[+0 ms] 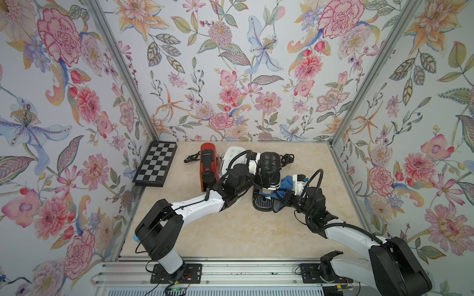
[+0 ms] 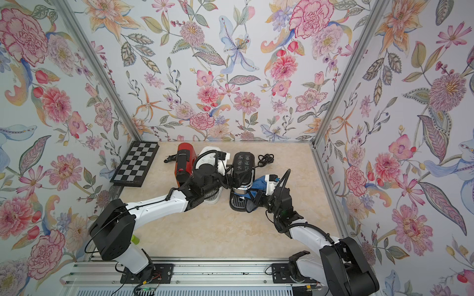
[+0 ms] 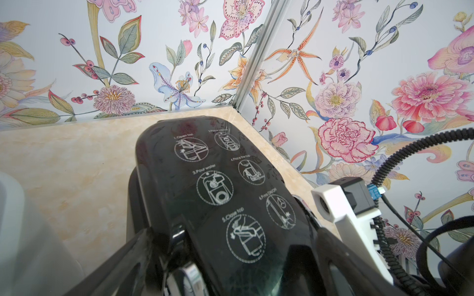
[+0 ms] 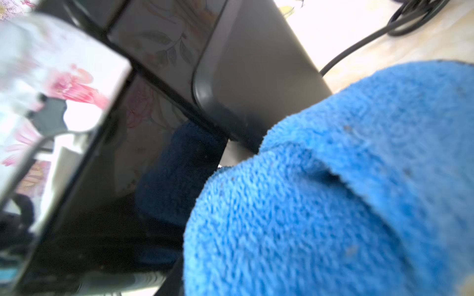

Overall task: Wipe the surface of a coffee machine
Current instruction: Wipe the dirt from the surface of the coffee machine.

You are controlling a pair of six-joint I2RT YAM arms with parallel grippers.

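Note:
A black coffee machine [image 1: 268, 164] [image 2: 243, 164] with white instruction icons on its lid [image 3: 218, 179] stands mid-table. My left gripper [image 1: 260, 178] [image 3: 236, 246] is wide open, one finger [image 3: 138, 246] on each side of the machine's front head; whether they touch it I cannot tell. My right gripper [image 1: 279, 193] [image 2: 254, 196] is part open, with a blue cloth [image 1: 286, 183] [image 2: 259, 183] [image 4: 333, 192] between its fingers. The cloth lies against the machine's right side [image 4: 256, 64], above the drip tray [image 1: 263, 203]. It hides the right fingers.
A red coffee machine [image 1: 209, 166] and a white appliance [image 1: 230, 159] stand just left of the black one, under my left arm. A chessboard [image 1: 156, 164] lies at the far left wall. Black cables [image 1: 287, 157] [image 1: 191, 157] trail at the back. Floral walls enclose three sides.

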